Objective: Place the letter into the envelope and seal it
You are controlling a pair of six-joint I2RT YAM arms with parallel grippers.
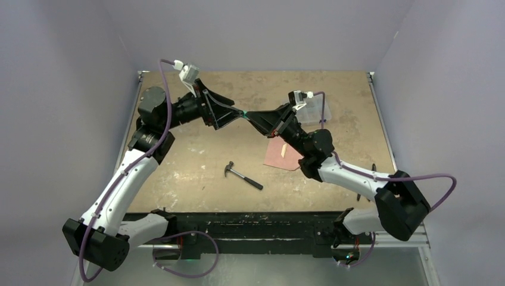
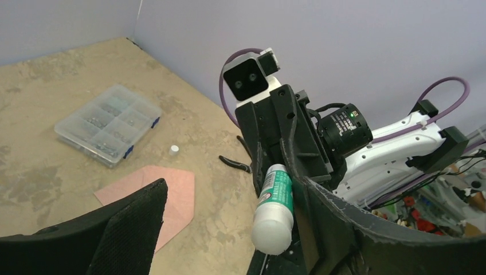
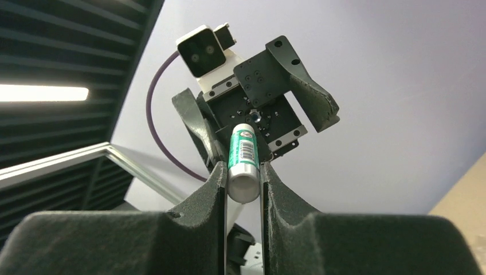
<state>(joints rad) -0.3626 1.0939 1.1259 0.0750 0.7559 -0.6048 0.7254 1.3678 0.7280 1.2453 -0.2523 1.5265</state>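
Note:
The pink envelope (image 1: 284, 156) lies flat on the table under my right arm, and its pointed flap end (image 2: 155, 195) shows in the left wrist view. I cannot make out the letter as a separate sheet. Both grippers meet in the air above the table's middle. My right gripper (image 3: 243, 189) is shut on a green-and-white glue stick (image 3: 243, 163). My left gripper (image 2: 229, 229) stands open, its fingers wide on either side of the glue stick (image 2: 275, 206), which rests against the right-hand finger. From above, the glue stick (image 1: 244, 114) is a small green spot between the two grippers.
A hammer (image 1: 243, 176) lies on the table in front of the envelope. A clear compartment box (image 2: 108, 125) sits behind the envelope, near the back right (image 1: 312, 110). A small white cap (image 2: 173, 149) lies near the box, and black pliers (image 2: 235, 164) lie near the table's front right.

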